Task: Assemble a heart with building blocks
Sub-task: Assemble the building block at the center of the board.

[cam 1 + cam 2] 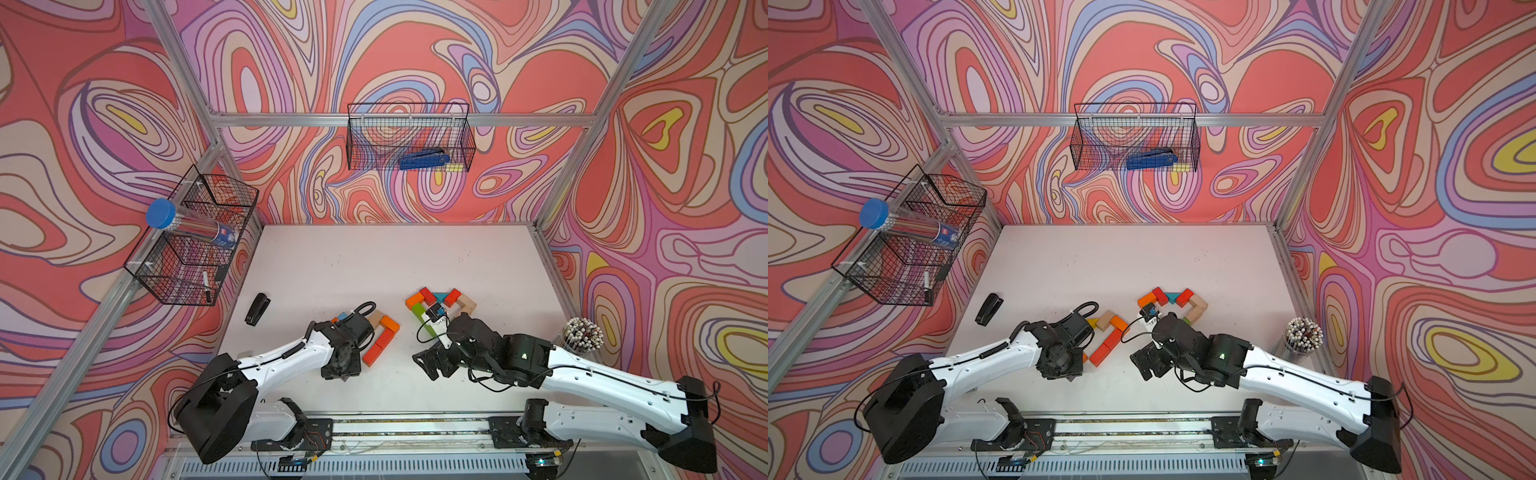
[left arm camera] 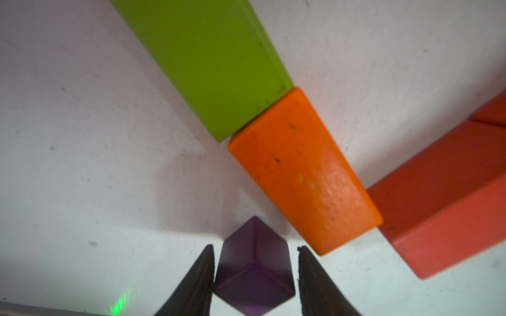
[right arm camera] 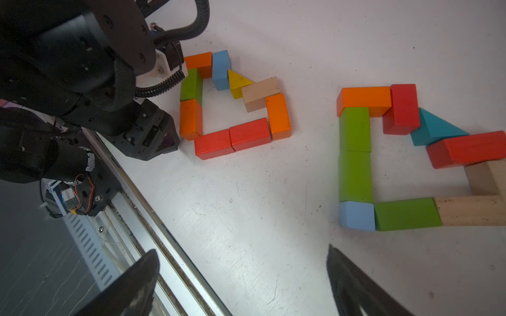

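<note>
1. We see 2 block loops on the table point(image 3: 273, 205): L loop point(image 3: 249, 134), R loop point(image 3: 356, 175). R is already a heart, L lacks only its tip, we think.
2. L gripper point(image 2: 255, 247): fingers point(image 2: 197, 279) on both sides of the purple cube point(image 2: 254, 273), just beside the L loop's orange block point(image 2: 301, 169). Pinched? Can't tell.
3. R gripper point(image 3: 242, 249): fingers point(image 3: 356, 287) spread wide, empty.
4. Left to do: place the cube to finish the L heart.

You see building blocks in two rings side by side on tabletop point(image 1: 374, 257): left ring point(image 1: 388, 324), right ring point(image 1: 453, 296). Loose cube point(image 2: 254, 268) just beside left ring, near side. Left of both: stapler point(image 1: 257, 308). Far right edge: pencil cup point(image 1: 582, 334).
</note>
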{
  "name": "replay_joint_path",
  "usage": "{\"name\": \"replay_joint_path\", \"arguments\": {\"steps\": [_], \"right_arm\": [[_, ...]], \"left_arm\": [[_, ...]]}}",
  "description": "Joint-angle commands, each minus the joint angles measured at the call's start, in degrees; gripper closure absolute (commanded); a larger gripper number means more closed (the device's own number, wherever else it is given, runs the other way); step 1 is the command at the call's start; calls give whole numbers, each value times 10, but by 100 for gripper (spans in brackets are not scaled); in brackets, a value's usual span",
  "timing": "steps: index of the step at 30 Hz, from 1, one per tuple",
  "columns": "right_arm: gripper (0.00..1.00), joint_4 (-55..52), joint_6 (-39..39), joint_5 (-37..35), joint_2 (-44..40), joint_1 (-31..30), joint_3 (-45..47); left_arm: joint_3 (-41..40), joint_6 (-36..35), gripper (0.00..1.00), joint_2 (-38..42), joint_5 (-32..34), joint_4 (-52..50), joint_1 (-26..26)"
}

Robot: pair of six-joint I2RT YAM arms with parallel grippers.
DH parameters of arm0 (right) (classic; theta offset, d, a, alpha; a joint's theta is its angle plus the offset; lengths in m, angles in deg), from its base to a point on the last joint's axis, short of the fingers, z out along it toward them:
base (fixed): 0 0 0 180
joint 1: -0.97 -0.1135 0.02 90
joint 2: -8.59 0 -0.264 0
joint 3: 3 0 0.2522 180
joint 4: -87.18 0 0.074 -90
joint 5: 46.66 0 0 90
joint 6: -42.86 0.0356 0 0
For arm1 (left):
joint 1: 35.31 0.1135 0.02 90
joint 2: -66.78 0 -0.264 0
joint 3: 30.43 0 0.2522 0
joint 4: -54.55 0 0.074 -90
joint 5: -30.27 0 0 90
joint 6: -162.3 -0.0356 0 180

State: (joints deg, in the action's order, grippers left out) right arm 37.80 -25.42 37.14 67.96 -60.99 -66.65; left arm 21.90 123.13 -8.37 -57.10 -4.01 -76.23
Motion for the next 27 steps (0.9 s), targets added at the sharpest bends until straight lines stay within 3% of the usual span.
{"name": "replay_joint_path", "arguments": {"steps": [1,7,20,27], "right_arm": [[4,1,2,-6,-1,2,-4],[4,0,3,-7,-3,2,-1],[4,10,4,-2,2,2,6],[4,6,6,-6,-4,2,7]], "left_arm": [[-5,16,55,1,7,-24,-2],[-7,20,61,9,3,-27,-2],[6,76,60,4,9,-28,-86],[34,64,59,-24,22,-20,-90]]}}
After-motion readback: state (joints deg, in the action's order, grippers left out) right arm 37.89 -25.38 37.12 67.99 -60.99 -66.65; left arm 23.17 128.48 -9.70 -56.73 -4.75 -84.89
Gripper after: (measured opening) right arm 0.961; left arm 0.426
